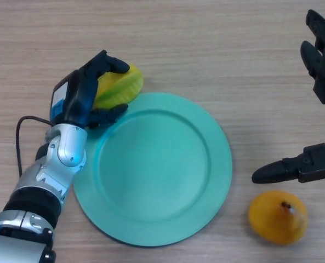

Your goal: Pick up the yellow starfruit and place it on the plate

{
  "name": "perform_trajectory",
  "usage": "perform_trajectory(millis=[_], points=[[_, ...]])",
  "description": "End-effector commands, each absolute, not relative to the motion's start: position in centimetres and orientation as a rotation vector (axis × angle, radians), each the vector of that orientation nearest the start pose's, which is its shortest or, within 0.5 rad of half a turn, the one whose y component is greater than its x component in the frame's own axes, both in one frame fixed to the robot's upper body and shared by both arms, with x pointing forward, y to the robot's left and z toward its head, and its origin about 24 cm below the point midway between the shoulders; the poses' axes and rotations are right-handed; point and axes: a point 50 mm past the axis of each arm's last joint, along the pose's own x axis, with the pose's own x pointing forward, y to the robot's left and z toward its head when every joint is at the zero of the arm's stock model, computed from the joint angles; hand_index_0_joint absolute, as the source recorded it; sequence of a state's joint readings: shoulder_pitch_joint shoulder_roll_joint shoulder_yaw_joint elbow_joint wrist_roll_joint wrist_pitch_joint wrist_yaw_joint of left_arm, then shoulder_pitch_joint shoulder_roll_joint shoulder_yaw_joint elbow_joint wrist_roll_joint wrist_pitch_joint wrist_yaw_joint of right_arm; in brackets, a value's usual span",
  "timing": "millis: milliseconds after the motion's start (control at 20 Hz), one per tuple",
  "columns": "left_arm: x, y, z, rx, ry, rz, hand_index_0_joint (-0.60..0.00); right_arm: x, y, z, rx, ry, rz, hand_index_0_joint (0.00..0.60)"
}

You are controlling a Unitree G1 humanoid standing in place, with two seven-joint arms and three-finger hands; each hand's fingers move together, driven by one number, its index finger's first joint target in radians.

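The yellow starfruit (121,87) lies on the wooden table just past the upper-left rim of the green plate (157,170). My left hand (85,93) is on it, fingers curled over its top and thumb under its near side by the plate's rim. The fruit's left part is hidden by the hand. Whether it is lifted off the table I cannot tell. The plate has nothing on it. My right hand (315,109) hangs at the right edge, fingers straight, thumb pointing left, holding nothing.
An orange, pear-shaped fruit (278,217) sits on the table right of the plate, just below my right thumb. The wooden tabletop stretches bare beyond the plate toward the far edge.
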State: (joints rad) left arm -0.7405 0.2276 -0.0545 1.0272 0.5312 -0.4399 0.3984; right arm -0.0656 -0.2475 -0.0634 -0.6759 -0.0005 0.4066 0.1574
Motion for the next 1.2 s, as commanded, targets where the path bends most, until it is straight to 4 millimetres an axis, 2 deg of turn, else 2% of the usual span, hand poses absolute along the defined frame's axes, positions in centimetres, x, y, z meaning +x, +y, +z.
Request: perform_trajectory(millis=[50,200,400,450,500,600,700,750,900,950,1000,1050,1100,1150,1200], points=[[37.7,17.6,12.2,0.654,-0.409,0.185,-0.600,21.8,-17.2,20.5,-0.299,-0.535,0.120,0.000],[37.7,18.5,13.5,0.532,-0.406,0.233,-0.600,21.8,-17.2,20.7,-0.289,-0.529,0.125,0.000],[36.9,18.6,16.1,0.537,-0.508,0.246,-0.600,21.8,-17.2,20.7,-0.294,-0.537,0.123,0.000],[36.3,18.5,17.0,0.474,-0.568,0.248,-0.600,21.8,-17.2,20.7,-0.289,-0.533,0.125,0.000],[36.1,18.3,17.2,0.496,-0.592,0.246,-0.600,21.8,-17.2,20.7,-0.289,-0.531,0.127,0.000],[35.1,17.9,17.6,0.425,-0.564,0.201,-0.600,21.9,-17.2,20.7,-0.291,-0.531,0.127,0.000],[33.9,17.5,18.8,0.456,-0.614,0.215,-0.600,21.9,-17.1,20.7,-0.302,-0.537,0.128,0.000],[33.0,16.7,18.8,0.438,-0.597,0.163,-0.600,21.8,-17.1,20.6,-0.307,-0.532,0.134,0.000],[30.8,16.0,18.5,0.360,-0.563,0.118,-0.600,21.9,-17.1,20.6,-0.296,-0.521,0.139,0.000],[29.9,15.5,18.0,0.407,-0.573,0.108,-0.549,22.0,-17.1,20.6,-0.305,-0.524,0.139,0.000],[29.8,15.4,17.9,0.413,-0.573,0.105,-0.450,22.0,-17.1,20.6,-0.304,-0.524,0.138,0.000],[29.3,15.2,17.5,0.421,-0.573,0.087,-0.299,22.0,-17.1,20.6,-0.305,-0.524,0.138,0.000],[28.8,15.0,17.1,0.431,-0.576,0.071,-0.200,22.0,-17.1,20.5,-0.306,-0.525,0.137,0.000],[28.2,14.9,16.5,0.430,-0.565,0.044,-0.249,22.1,-17.1,20.5,-0.305,-0.523,0.136,0.000],[27.7,14.8,16.0,0.424,-0.548,0.017,-0.150,22.2,-17.1,20.4,-0.305,-0.523,0.134,0.000]])
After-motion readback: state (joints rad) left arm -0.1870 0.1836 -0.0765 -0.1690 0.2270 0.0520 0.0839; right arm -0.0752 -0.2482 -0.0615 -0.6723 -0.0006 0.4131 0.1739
